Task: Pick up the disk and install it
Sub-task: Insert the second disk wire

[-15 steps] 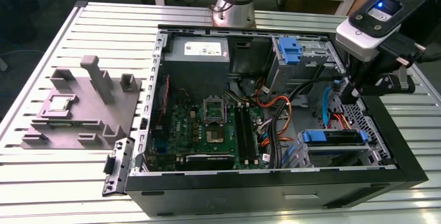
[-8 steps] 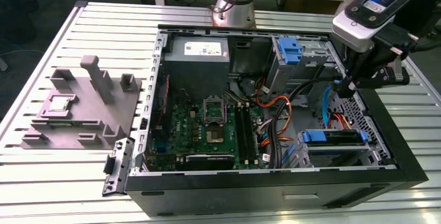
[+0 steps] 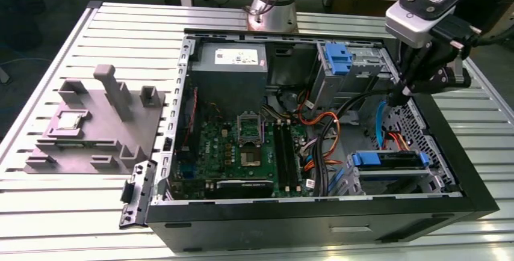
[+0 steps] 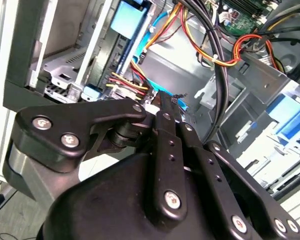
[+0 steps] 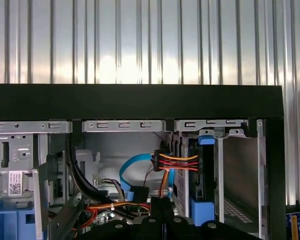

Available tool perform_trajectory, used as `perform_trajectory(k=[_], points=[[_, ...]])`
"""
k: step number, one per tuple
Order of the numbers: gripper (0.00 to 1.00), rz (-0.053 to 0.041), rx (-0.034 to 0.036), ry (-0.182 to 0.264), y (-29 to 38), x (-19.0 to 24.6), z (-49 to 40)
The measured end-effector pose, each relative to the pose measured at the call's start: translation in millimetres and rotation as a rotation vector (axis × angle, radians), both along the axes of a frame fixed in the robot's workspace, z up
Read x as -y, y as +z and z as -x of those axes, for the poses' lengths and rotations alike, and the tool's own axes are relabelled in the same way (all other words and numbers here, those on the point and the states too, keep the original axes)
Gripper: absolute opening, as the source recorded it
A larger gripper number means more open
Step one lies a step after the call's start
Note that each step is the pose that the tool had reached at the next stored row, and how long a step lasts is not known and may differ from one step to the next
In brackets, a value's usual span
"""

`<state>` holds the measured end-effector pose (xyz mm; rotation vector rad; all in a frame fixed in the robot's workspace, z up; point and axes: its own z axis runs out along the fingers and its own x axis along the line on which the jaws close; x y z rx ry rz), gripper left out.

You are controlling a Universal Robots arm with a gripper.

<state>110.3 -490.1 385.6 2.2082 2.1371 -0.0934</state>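
Note:
The disk (image 3: 386, 160), in its blue carrier frame, sits in the lower drive bay of the open computer case (image 3: 321, 225), at the exterior view's right. In the first wrist view the disk (image 5: 200, 170) stands edge-on in the bay, with a red, yellow and black cable plug (image 5: 177, 162) at its side. My gripper (image 3: 398, 97) hangs above the case's right side, beyond the disk and apart from it. Its fingers meet at the tips, shut with nothing between them, in both wrist views (image 4: 165, 97) (image 5: 162, 206).
A bare blue bracket (image 3: 338, 58) stands in the upper bay. Orange, black and blue cables (image 3: 337, 135) run between motherboard (image 3: 241, 153) and bays. At the exterior view's left, a grey fixture (image 3: 96, 122) on the slatted table (image 3: 80, 201) holds a small square chip (image 3: 71, 119).

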Motion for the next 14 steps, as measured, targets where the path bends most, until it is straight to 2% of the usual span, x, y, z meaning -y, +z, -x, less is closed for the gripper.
perform_trajectory(k=[3, 4, 6, 7, 9, 11, 14], points=[[0.1, 0.0115, -0.0016, 0.0, -0.1, -4.7, -1.0], [0.1, 0.0199, -0.0016, -0.001, -0.2, -5.8, -1.0], [0.1, 0.0455, -0.0017, -0.002, -0.3, -7.9, -1.0], [0.1, 0.0533, -0.0018, -0.002, -0.4, -9.2, -1.1], [0.1, 0.0553, -0.0045, -0.004, -1.0, -11.8, -1.4], [0.1, 0.0553, -0.013, -0.008, -2.0, -13.5, -1.8], [0.1, 0.0553, -0.02, -0.022, -3.9, -15.5, -2.3]])
